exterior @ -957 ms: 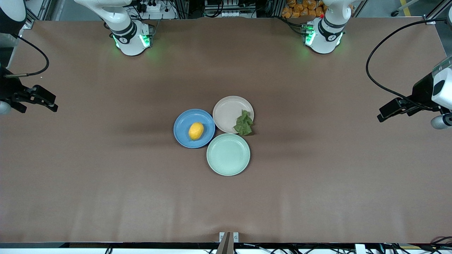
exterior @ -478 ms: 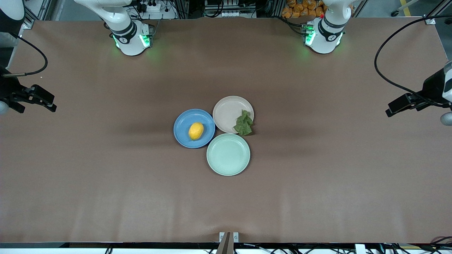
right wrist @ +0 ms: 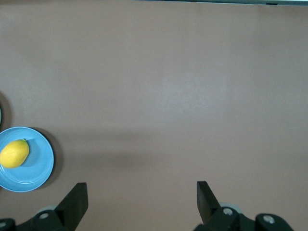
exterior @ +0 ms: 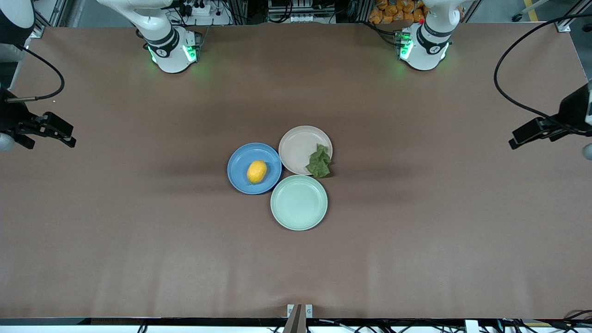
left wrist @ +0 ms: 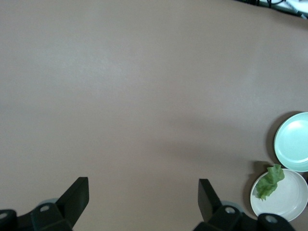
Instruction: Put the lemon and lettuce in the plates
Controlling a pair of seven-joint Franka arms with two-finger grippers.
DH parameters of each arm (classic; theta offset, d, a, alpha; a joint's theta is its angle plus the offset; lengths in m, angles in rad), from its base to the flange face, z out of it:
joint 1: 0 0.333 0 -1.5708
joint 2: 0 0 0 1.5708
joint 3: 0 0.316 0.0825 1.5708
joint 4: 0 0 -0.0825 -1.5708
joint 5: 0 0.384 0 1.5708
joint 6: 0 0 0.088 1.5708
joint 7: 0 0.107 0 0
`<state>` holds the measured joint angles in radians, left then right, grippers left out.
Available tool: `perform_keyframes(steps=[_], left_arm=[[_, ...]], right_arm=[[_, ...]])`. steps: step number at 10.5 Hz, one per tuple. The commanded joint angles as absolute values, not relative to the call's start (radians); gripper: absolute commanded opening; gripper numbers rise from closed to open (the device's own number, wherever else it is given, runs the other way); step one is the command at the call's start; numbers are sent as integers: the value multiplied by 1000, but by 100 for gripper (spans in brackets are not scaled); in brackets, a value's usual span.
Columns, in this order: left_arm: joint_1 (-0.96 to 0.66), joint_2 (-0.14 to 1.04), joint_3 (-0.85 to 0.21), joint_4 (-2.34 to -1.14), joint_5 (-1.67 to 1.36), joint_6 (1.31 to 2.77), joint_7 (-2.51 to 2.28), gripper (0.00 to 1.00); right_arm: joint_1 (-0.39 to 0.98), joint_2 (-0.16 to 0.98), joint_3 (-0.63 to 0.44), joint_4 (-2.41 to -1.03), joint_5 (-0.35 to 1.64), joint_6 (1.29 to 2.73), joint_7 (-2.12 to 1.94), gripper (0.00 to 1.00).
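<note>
The yellow lemon (exterior: 256, 171) lies in the blue plate (exterior: 240, 162) at the table's middle; both show in the right wrist view, lemon (right wrist: 14, 153) and plate (right wrist: 38, 168). The dark green lettuce (exterior: 319, 161) lies on the rim of the beige-pink plate (exterior: 298, 145), partly hanging over its edge; it also shows in the left wrist view (left wrist: 268, 182) on that plate (left wrist: 288, 202). My left gripper (exterior: 520, 137) is open and empty, up over the left arm's end of the table. My right gripper (exterior: 62, 132) is open and empty over the right arm's end.
A pale mint-green plate (exterior: 299, 202) lies bare, touching the other two, nearer to the front camera; it shows in the left wrist view (left wrist: 293, 142). Brown table all around the plates. Black cables hang at both arms.
My left gripper has drawn back toward the left arm's end of the table and risen a little. The right gripper, the lemon and the lettuce have stayed put.
</note>
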<state>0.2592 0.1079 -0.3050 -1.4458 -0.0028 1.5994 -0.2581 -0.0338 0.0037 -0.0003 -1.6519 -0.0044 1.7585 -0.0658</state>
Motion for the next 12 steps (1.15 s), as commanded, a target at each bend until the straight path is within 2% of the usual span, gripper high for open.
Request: perform_keyframes(steps=[1, 2, 5, 12], left_arm=[[264, 100, -304, -1431, 5, 1575, -238, 100], [250, 100, -284, -1430, 6, 1575, -236, 100], [108, 95, -117, -1430, -2, 1559, -235, 100], [94, 95, -121, -1430, 3, 1555, -244, 100]], right_arm=[[-28, 12, -8, -1632, 14, 1750, -64, 100], [-28, 12, -8, -1631, 14, 1750, -66, 100], [-31, 8, -11, -1631, 12, 1747, -67, 100], [-35, -2, -12, -1631, 11, 1733, -66, 100]])
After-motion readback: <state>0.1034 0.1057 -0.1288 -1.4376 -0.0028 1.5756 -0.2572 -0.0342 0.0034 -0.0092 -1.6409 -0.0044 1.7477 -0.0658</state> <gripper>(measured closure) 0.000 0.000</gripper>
